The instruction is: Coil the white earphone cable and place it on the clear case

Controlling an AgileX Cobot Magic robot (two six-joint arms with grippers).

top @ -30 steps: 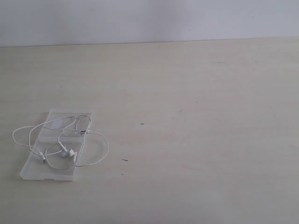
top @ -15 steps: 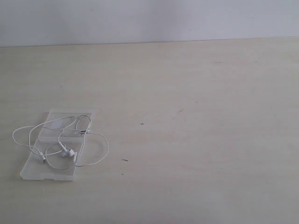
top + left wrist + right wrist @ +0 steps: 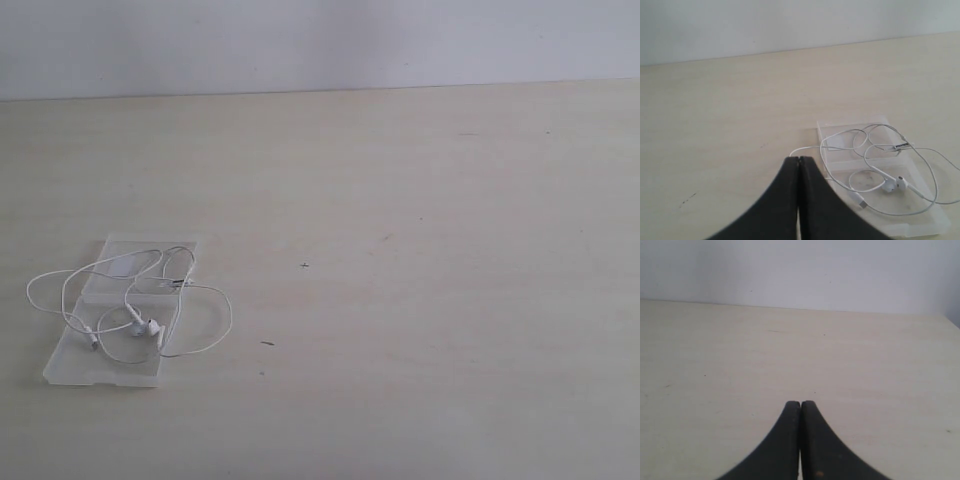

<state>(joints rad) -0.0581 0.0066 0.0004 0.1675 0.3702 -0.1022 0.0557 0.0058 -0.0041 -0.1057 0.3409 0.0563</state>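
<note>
My left gripper [image 3: 798,159] sits clenched and empty, near one loop of the white earphone cable [image 3: 900,183]. My right gripper [image 3: 800,402] is clenched on nothing too, over bare table [image 3: 865,365]. The cable lies in loose loops on the clear case [image 3: 100,372], spilling past both long sides. I judge placement roughly done but the coiling slack. There is wide open room to the right, and the table's far edge meets the wall [image 3: 320,40].

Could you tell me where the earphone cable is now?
Exterior view, lower left: the white earphone cable lies looped across the clear case, overhanging both sides.
</note>
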